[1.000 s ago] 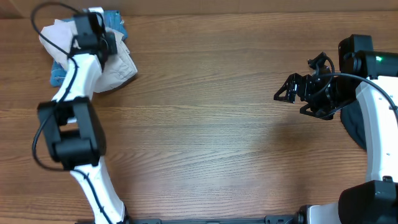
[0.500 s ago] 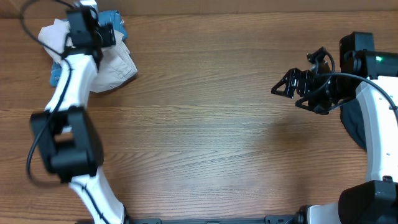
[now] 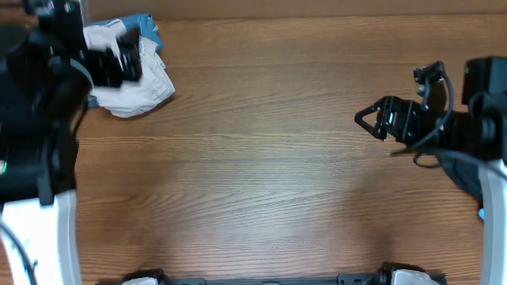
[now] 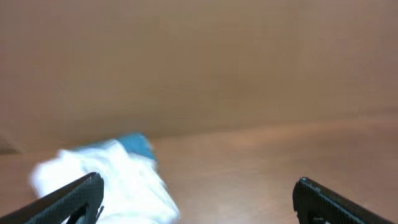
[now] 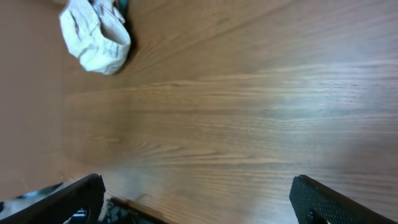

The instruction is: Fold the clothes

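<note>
The clothes (image 3: 141, 83) lie bunched at the table's far left corner: a cream pair of shorts with a blue piece (image 3: 147, 24) behind it. My left gripper (image 3: 125, 63) hangs raised over the pile's left part, blurred. In the left wrist view the left gripper (image 4: 199, 205) is open and holds nothing, and the pale clothes (image 4: 118, 186) lie below, beside its left finger (image 4: 71, 199). My right gripper (image 3: 366, 120) stands open over bare wood at the right. In its own view the right gripper (image 5: 199, 199) is empty, with the clothes (image 5: 96, 37) far off.
A dark garment (image 3: 458, 170) lies at the table's right edge, partly under the right arm. The left arm (image 3: 40, 119) looms large along the left side. A brown wall (image 4: 199, 62) stands behind the table (image 3: 261, 182).
My left gripper has opened and let go of the clothes, and the left arm has risen and swung left. The right arm has shifted slightly right.
</note>
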You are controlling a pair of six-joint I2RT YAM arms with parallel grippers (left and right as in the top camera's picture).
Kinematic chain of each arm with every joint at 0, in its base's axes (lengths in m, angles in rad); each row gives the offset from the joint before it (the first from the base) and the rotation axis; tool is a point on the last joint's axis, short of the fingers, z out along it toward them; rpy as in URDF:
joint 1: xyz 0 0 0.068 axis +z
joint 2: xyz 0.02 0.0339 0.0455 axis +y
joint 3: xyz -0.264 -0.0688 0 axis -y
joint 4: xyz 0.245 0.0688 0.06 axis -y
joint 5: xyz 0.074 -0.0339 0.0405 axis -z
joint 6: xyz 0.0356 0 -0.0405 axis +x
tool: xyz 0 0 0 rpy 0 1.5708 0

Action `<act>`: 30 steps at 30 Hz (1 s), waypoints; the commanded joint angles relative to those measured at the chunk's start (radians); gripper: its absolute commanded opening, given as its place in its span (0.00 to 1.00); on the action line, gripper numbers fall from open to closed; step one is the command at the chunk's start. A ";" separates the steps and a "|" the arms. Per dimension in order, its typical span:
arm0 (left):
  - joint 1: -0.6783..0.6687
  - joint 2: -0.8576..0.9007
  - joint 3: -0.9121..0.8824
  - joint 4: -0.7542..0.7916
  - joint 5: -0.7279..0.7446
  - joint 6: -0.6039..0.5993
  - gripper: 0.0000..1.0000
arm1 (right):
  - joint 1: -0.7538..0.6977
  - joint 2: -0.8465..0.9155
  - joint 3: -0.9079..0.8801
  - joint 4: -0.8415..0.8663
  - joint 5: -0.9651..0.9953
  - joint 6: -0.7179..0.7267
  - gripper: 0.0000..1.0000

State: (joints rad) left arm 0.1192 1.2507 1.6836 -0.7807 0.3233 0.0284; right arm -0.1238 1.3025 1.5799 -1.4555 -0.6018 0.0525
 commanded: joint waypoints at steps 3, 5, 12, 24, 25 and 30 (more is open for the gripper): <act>-0.003 -0.163 0.002 -0.193 0.296 0.137 1.00 | -0.001 -0.160 0.005 -0.032 0.024 0.004 1.00; -0.003 -0.225 0.000 -0.274 0.374 0.220 1.00 | -0.001 -0.223 0.004 -0.050 0.048 0.005 1.00; -0.003 -0.454 -0.061 -0.373 0.512 0.280 1.00 | -0.001 -0.455 0.003 -0.081 0.095 0.053 1.00; -0.002 -1.004 -0.613 -0.206 0.610 0.192 1.00 | -0.001 -0.818 -0.062 -0.109 0.314 0.188 1.00; -0.002 -1.018 -0.644 -0.206 0.610 0.192 1.00 | -0.001 -0.845 -0.062 -0.106 0.314 0.188 1.00; -0.002 -1.021 -0.750 -0.204 0.609 0.197 1.00 | -0.001 -0.887 -0.064 -0.076 0.314 0.188 1.00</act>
State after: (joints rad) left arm 0.1192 0.2348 0.9924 -0.9874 0.9142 0.2386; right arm -0.1238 0.4088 1.5230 -1.5520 -0.3183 0.2298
